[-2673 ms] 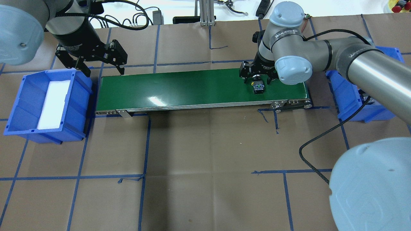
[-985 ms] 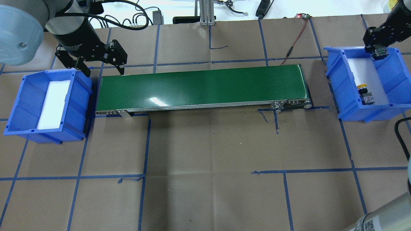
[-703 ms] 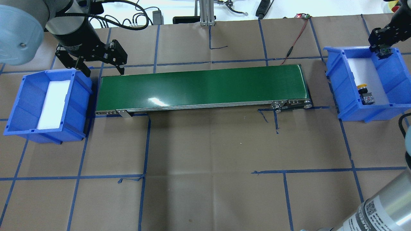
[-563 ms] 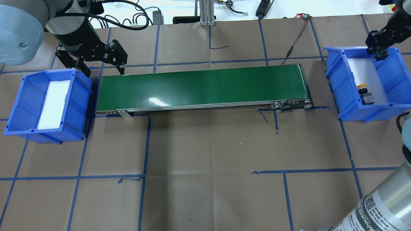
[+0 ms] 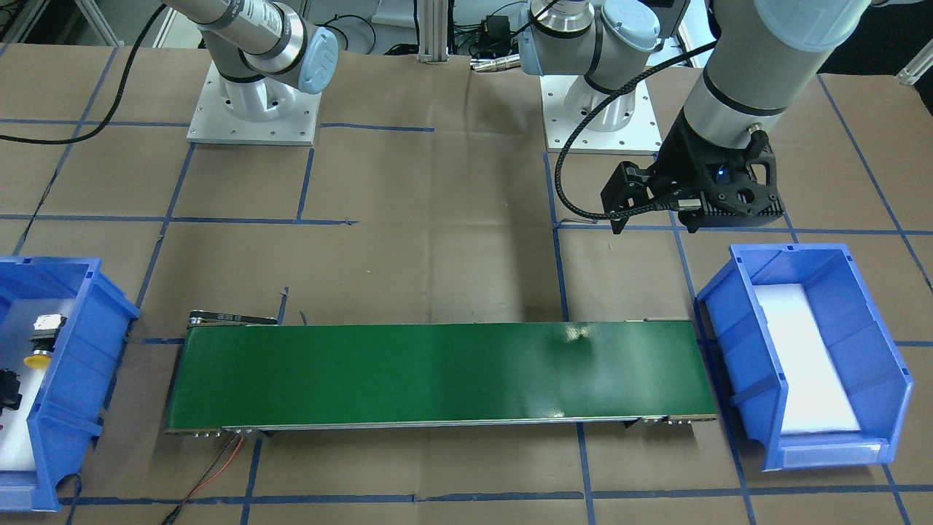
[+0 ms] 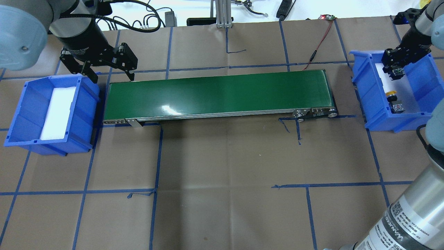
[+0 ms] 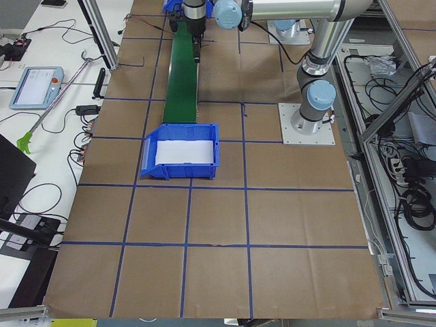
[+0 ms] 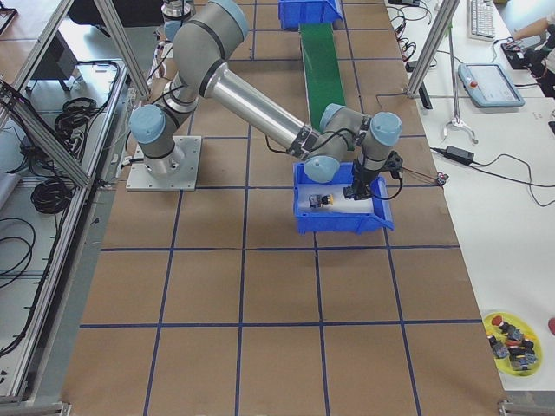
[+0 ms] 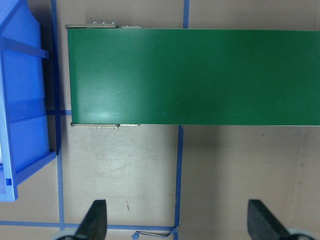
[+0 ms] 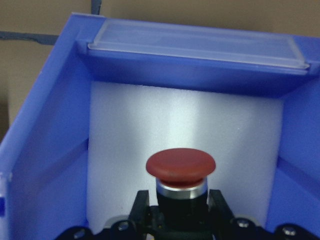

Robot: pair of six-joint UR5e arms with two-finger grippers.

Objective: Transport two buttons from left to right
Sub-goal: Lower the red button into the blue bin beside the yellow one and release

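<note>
Overhead: the right gripper (image 6: 394, 70) has shifted from the far corner of the right blue bin (image 6: 373, 116) inward and now hangs over its white foam liner (image 6: 402, 86), clamped on the red-capped button (image 6: 396, 72). The yellow-capped button (image 6: 392, 93) lies on its side on the same liner, unmoved. The left gripper (image 6: 113, 78) is unchanged: jaws spread wide and empty, above the surface (image 6: 222, 156) at the green conveyor belt's (image 6: 218, 93) left end.

Front-facing: the left arm's wrist points straight down beside the left blue bin (image 5: 736, 350).

Right wrist: a red dome cap, silver collar and black body sit between the fingers (image 10: 141, 201).

Left wrist: nothing lies between the fingertips (image 9: 95, 220).
</note>
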